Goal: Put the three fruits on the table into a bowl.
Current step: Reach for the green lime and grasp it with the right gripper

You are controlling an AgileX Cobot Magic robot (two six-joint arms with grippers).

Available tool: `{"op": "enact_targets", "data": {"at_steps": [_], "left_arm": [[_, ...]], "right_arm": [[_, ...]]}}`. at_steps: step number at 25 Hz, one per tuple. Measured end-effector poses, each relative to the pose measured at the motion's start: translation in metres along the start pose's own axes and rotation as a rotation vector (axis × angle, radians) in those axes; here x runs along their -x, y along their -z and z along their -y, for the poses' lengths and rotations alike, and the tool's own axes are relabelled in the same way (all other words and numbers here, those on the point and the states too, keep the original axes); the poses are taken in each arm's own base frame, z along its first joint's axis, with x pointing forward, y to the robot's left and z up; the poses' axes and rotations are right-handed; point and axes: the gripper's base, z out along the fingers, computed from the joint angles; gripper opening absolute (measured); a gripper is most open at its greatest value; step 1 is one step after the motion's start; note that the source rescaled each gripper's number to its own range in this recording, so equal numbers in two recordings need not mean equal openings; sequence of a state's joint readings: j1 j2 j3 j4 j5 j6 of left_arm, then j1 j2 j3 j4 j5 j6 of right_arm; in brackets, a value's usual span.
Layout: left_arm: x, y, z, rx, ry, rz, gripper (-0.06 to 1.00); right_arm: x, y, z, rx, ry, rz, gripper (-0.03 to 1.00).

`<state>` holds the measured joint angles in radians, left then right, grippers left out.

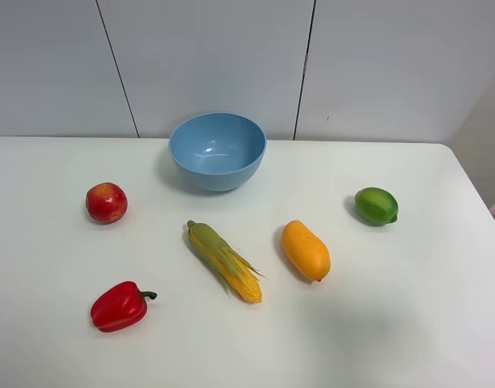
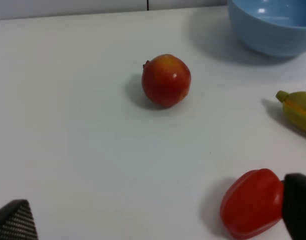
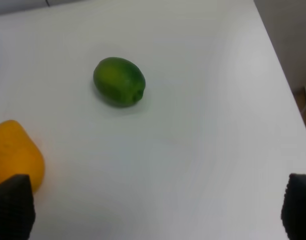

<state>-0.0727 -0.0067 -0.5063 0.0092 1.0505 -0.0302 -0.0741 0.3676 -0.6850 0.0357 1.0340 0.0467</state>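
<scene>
The red apple (image 1: pixel 107 202) lies on the white table (image 1: pixel 393 323) at the left. The orange-yellow mango (image 1: pixel 305 250) lies right of centre and the green lime (image 1: pixel 376 205) further right. The light blue bowl (image 1: pixel 217 149) stands empty at the back centre. Neither gripper shows in the high view. My left gripper (image 2: pixel 155 220) is open and empty, back from the apple (image 2: pixel 166 80), with the bowl (image 2: pixel 273 27) beyond. My right gripper (image 3: pixel 155 207) is open and empty, back from the lime (image 3: pixel 119 81), with the mango (image 3: pixel 15 155) beside one finger (image 3: pixel 12 205).
A yellow corn cob with green husk (image 1: pixel 225 261) lies in the middle, between apple and mango. A red bell pepper (image 1: pixel 120 306) lies front left, close to one left finger (image 2: pixel 299 205). The table's right edge (image 1: pixel 474 186) runs near the lime.
</scene>
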Motion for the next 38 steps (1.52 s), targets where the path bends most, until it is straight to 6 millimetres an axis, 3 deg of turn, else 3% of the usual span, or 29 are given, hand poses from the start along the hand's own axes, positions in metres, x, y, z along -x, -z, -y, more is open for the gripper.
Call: {"op": "enact_targets", "data": {"at_steps": [2, 6, 9, 11, 18, 24, 29, 35, 36, 37, 38], "left_arm": [[0.000, 0.000, 0.000, 0.000, 0.000, 0.000, 1.00], [0.000, 0.000, 0.000, 0.000, 0.000, 0.000, 1.00], [0.000, 0.000, 0.000, 0.000, 0.000, 0.000, 1.00], [0.000, 0.000, 0.000, 0.000, 0.000, 0.000, 1.00], [0.000, 0.000, 0.000, 0.000, 0.000, 0.000, 1.00], [0.000, 0.000, 0.000, 0.000, 0.000, 0.000, 1.00], [0.000, 0.000, 0.000, 0.000, 0.000, 0.000, 1.00], [0.000, 0.000, 0.000, -0.001, 0.000, 0.000, 1.00], [0.000, 0.000, 0.000, -0.001, 0.000, 0.000, 1.00], [0.000, 0.000, 0.000, -0.001, 0.000, 0.000, 1.00], [0.000, 0.000, 0.000, -0.001, 0.000, 0.000, 1.00]], "right_arm": [[0.030, -0.014, -0.002, -0.003, 0.050, -0.074, 1.00], [0.078, -0.065, -0.006, 0.037, 0.163, -0.211, 1.00], [0.099, -0.110, -0.010, 0.088, 0.253, -0.272, 1.00], [0.103, -0.144, -0.011, 0.126, 0.306, -0.336, 1.00], [0.086, -0.246, -0.010, 0.180, 0.380, -0.503, 1.00], [0.062, -0.313, -0.018, 0.191, 0.435, -0.509, 1.00], [0.035, -0.351, -0.025, 0.217, 0.471, -0.540, 1.00], [0.019, -0.382, -0.028, 0.215, 0.491, -0.544, 1.00], [0.017, -0.386, -0.030, 0.219, 0.495, -0.550, 0.95], [0.015, -0.389, -0.031, 0.222, 0.499, -0.554, 0.82], [0.014, -0.391, -0.034, 0.227, 0.501, -0.558, 0.54]]}}
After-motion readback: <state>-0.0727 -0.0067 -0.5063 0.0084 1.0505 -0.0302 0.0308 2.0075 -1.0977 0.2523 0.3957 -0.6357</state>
